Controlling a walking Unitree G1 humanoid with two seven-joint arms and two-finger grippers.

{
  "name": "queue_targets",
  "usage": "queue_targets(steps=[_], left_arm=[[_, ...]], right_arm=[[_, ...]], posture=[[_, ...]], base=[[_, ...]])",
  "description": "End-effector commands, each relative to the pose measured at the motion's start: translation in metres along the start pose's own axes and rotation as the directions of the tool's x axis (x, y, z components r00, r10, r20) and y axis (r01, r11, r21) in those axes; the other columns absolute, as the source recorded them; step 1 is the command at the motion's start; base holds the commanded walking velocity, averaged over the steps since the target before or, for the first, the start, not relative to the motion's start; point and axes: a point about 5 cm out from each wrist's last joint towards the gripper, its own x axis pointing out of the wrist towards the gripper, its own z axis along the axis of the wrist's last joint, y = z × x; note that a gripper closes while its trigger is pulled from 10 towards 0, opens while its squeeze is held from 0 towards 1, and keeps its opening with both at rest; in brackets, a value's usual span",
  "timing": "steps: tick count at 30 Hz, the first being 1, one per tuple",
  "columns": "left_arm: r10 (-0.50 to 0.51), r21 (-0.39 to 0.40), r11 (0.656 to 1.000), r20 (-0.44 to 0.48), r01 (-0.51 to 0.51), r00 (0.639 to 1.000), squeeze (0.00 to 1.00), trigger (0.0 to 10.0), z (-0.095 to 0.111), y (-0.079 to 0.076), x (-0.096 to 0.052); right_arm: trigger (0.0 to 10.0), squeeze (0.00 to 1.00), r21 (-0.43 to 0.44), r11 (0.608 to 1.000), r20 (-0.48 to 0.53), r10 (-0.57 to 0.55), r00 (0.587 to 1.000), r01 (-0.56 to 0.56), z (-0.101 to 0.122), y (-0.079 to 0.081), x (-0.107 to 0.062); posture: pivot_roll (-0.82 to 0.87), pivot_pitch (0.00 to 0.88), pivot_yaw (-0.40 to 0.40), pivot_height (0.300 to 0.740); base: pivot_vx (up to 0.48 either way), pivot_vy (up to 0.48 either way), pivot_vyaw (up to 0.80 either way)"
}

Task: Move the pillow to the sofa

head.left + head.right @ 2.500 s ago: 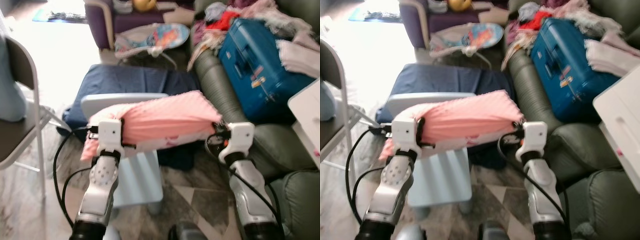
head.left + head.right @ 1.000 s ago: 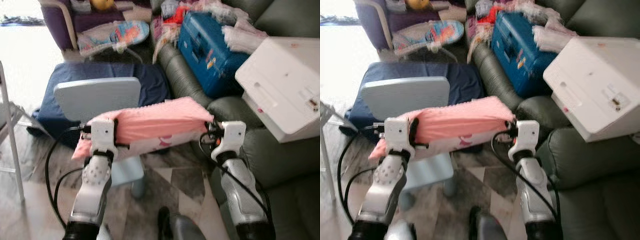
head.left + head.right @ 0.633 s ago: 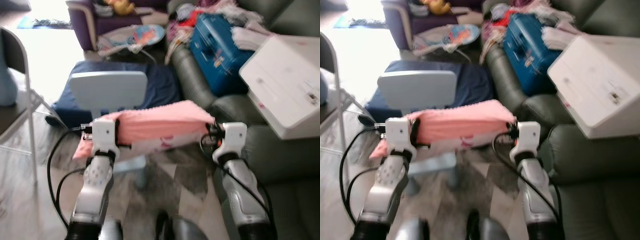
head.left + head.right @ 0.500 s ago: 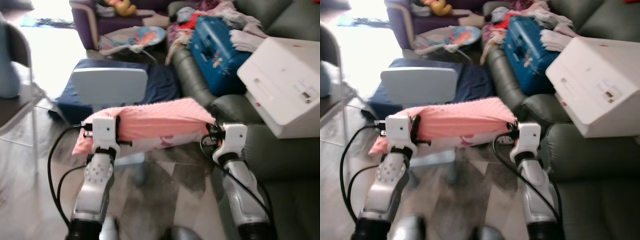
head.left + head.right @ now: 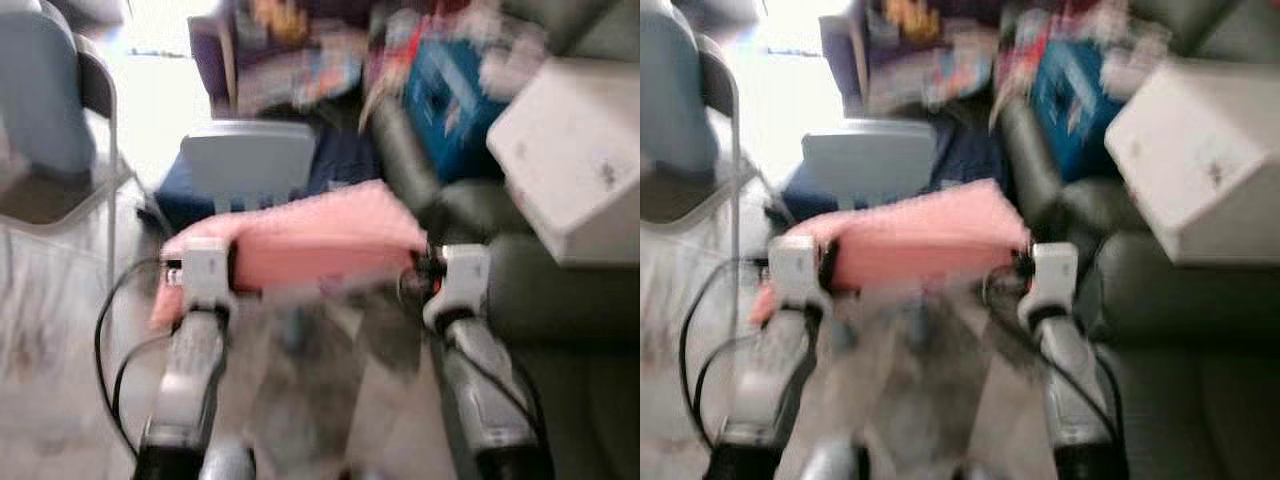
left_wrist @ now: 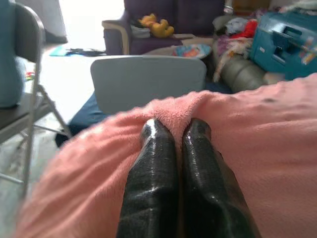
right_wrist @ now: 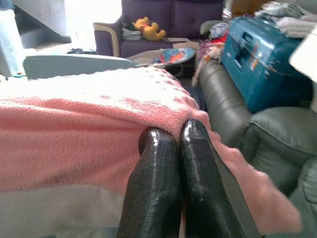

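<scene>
I hold a pink fleece pillow stretched between both arms, above the floor, in blurred head views. My left gripper is shut on the pillow's left end, its black fingers pressed together with fleece bunched around the tips. My right gripper is shut on the right end in the same way. The grey-green sofa lies to my right, its arm running away from me just beyond the pillow.
A white box and a blue suitcase with clothes sit on the sofa. A pale blue child's chair stands ahead behind the pillow, a dark blue cushion beyond it. A folding chair stands left, a purple armchair far back.
The camera has shifted and blurred as I walk; the folding chair has come further into view on the left. The pillow stays held between both grippers.
</scene>
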Motion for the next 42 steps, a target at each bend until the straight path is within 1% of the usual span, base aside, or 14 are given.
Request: queue_targets(steps=[1,9,13,17,18,21,23,24,28,32,37,42], left_arm=[[0.015,0.0,1.0,0.028,-0.015,1.0,0.0,10.0,0.008,0.005,0.004],[-0.005,0.004,1.0,0.025,0.005,1.0,0.0,10.0,0.008,0.006,0.005],[-0.015,0.01,1.0,0.022,0.015,1.0,0.0,10.0,0.006,0.005,0.004],[-0.022,0.039,0.999,-0.013,0.023,1.0,0.0,10.0,-0.006,0.008,0.0],[-0.032,0.044,0.998,-0.036,0.034,0.999,0.0,10.0,-0.014,0.01,-0.003],[-0.059,0.049,0.997,-0.049,0.061,0.997,0.0,10.0,-0.019,0.009,-0.004],[-0.112,0.027,0.993,-0.058,0.114,0.992,0.0,10.0,-0.022,0.005,-0.004],[-0.138,0.022,0.99,-0.056,0.139,0.989,0.0,10.0,-0.022,0.003,-0.003],[-0.177,0.028,0.984,-0.033,0.178,0.984,0.0,10.0,-0.019,0.0,-0.001],[-0.196,0.021,0.98,-0.009,0.196,0.981,0.0,10.0,-0.016,-0.001,-0.002],[-0.228,0.048,0.973,0.002,0.227,0.974,0.0,10.0,-0.014,-0.003,-0.003],[-0.29,0.086,0.954,0.016,0.287,0.957,0.0,10.0,-0.007,-0.008,0.001]], right_arm=[[10.0,0.0,-0.002,0.999,0.006,-0.052,0.999,0.053,0.002,-0.011,0.0],[10.0,0.0,-0.007,0.999,0.013,-0.05,0.999,0.05,0.003,-0.01,0.002],[10.0,0.0,-0.014,0.998,0.014,-0.058,0.998,0.058,0.003,-0.013,0.0],[10.0,0.0,-0.032,0.996,-0.003,-0.079,0.997,0.078,-0.003,-0.022,-0.009],[10.0,0.0,-0.036,0.996,-0.011,-0.085,0.996,0.085,-0.006,-0.025,-0.013],[10.0,0.0,-0.039,0.995,-0.01,-0.088,0.996,0.088,-0.006,-0.026,-0.015],[10.0,0.0,-0.039,0.995,-0.011,-0.088,0.996,0.087,-0.007,-0.025,-0.017],[10.0,0.0,-0.038,0.996,-0.013,-0.086,0.996,0.086,-0.008,-0.024,-0.018],[10.0,0.0,-0.03,0.997,-0.013,-0.076,0.997,0.076,-0.009,-0.017,-0.018],[10.0,0.0,-0.022,0.997,-0.011,-0.072,0.997,0.071,-0.01,-0.013,-0.016],[10.0,0.0,-0.005,0.997,0.004,-0.078,0.997,0.078,-0.01,-0.009,-0.013],[10.0,0.0,0.017,0.994,0.017,-0.112,0.994,0.112,-0.011,-0.007,-0.011]], posture=[[-0.01,0.056,-0.088,0.74],[-0.01,0.055,-0.085,0.74],[-0.01,0.053,-0.086,0.74],[-0.01,0.053,-0.084,0.74],[-0.01,0.053,-0.082,0.74],[-0.01,0.057,-0.082,0.74],[-0.01,0.058,-0.082,0.74],[-0.01,0.058,-0.081,0.74],[0.0,0.059,-0.077,0.74],[0.0,0.058,-0.073,0.74],[0.01,0.051,-0.034,0.74],[0.0,0.05,0.018,0.74]], base=[[0.0,0.48,-0.8],[0.0,0.48,-0.8],[0.0,0.48,-0.8],[0.0,0.48,-0.8],[0.0,0.48,-0.8],[0.0,0.48,-0.8],[0.0,0.433,-0.8],[0.0,0.0,-0.8],[0.0,0.0,-0.8],[0.0,0.0,-0.8],[0.0,0.0,-0.75],[0.0,0.0,0.0]])
